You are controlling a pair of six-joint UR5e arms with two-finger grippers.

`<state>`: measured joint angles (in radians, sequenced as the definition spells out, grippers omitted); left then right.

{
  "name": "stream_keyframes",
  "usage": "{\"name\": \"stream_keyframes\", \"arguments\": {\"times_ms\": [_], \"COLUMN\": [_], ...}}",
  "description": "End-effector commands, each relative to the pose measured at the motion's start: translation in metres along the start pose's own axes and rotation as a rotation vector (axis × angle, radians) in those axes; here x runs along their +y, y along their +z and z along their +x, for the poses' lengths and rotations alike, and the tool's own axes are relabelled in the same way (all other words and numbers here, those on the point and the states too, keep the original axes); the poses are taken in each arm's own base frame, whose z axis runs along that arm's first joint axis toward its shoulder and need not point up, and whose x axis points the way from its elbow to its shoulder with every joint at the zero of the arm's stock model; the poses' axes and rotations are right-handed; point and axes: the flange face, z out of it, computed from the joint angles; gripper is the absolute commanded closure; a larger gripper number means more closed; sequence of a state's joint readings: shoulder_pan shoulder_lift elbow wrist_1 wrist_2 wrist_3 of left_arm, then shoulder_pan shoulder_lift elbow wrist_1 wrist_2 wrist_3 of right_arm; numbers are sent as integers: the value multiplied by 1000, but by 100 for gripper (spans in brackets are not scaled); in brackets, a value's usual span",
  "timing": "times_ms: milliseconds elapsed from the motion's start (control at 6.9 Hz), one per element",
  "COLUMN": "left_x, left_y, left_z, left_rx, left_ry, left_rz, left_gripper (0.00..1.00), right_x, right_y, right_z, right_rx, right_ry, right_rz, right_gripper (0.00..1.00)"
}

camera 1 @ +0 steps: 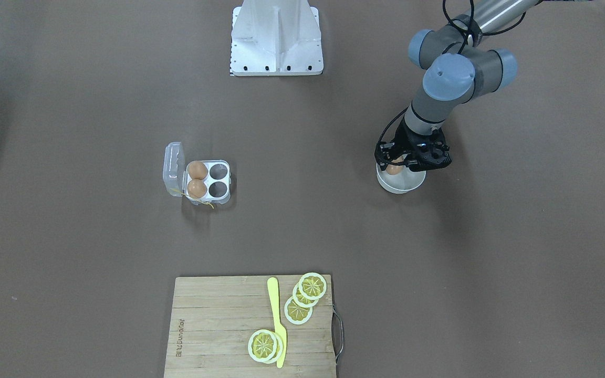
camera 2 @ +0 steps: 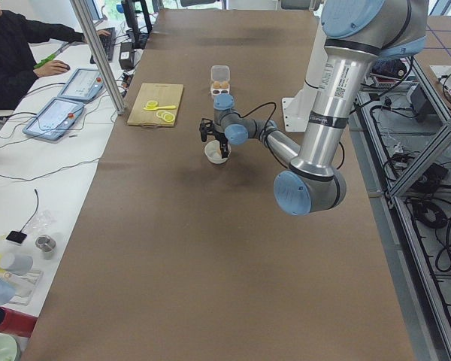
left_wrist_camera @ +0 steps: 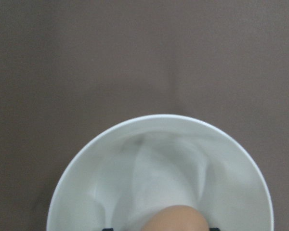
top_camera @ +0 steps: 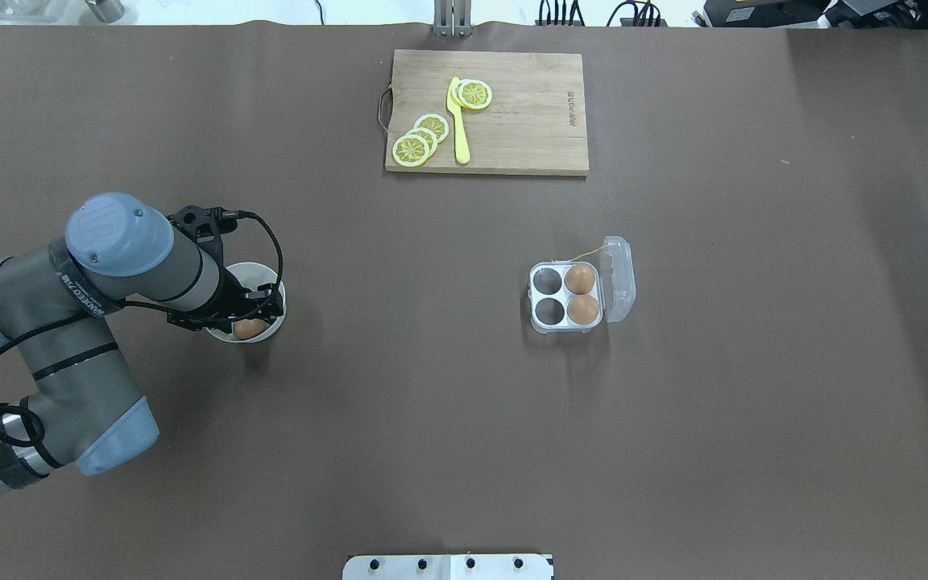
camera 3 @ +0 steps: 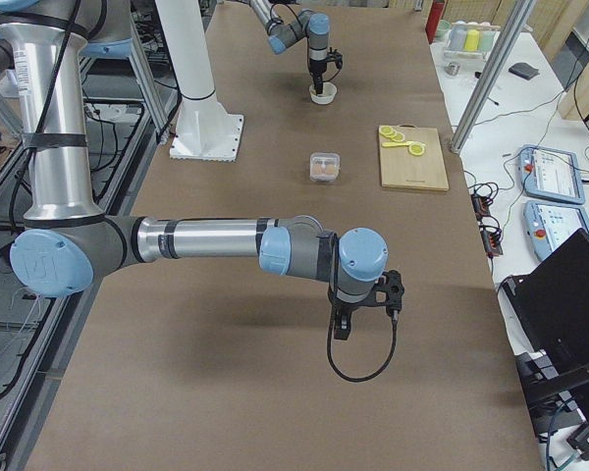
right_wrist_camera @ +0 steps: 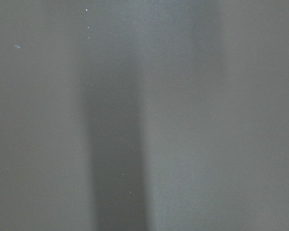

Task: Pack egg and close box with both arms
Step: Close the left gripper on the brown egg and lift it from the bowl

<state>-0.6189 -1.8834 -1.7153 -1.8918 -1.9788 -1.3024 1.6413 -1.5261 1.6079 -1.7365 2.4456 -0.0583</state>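
The clear four-cell box [camera 1: 200, 179] stands open at mid-table with its lid [camera 1: 173, 169] folded back. It holds two tan eggs [camera 1: 197, 170] [camera 1: 196, 188], and two cells are empty. It also shows in the overhead view [top_camera: 565, 296]. A third egg [camera 1: 394, 168] is in the white bowl [camera 1: 402, 185]. My left gripper [camera 1: 396, 167] reaches down into the bowl with its fingers on either side of that egg [top_camera: 250, 329]. I cannot tell whether they clamp it. The left wrist view shows the egg top [left_wrist_camera: 176, 219] over the bowl [left_wrist_camera: 86, 192]. My right gripper [camera 3: 365, 312] hangs above bare table far from the box; I cannot tell if it is open.
A wooden cutting board [camera 1: 213, 325] with lemon slices [camera 1: 312, 286] and a yellow knife [camera 1: 277, 320] lies at the operators' edge. The white robot base [camera 1: 276, 37] stands at the robot's side. The right wrist view shows only blurred brown table.
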Motion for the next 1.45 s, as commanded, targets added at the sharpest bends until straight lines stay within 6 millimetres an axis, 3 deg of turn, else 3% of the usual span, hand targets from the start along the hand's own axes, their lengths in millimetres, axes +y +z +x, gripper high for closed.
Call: {"name": "stream_keyframes", "arguments": {"times_ms": [0, 434, 579, 869, 1014, 1159, 1303], "left_x": [1, 2, 4, 16, 10, 7, 7], "left_y": [-3, -6, -19, -52, -74, -88, -108], "left_z": [0, -2, 2, -12, -16, 4, 43], "left_rx": [4, 9, 27, 64, 87, 128, 208], "left_ry": [1, 2, 7, 15, 8, 20, -20], "left_rz": [0, 1, 6, 23, 50, 70, 83], "left_gripper": [43, 66, 72, 98, 100, 100, 100], "right_x": [-1, -1, -1, -1, -1, 0, 0], "right_y": [-1, -2, -2, -3, -3, -2, -2], "right_z": [-1, -2, -2, -3, -4, -3, -3], "right_rx": [1, 1, 1, -1, -2, -5, -9], "right_ry": [-2, -3, -3, -4, -5, -3, -3], "right_rz": [2, 3, 4, 5, 6, 4, 4], "right_gripper": [0, 0, 0, 0, 0, 0, 0]}}
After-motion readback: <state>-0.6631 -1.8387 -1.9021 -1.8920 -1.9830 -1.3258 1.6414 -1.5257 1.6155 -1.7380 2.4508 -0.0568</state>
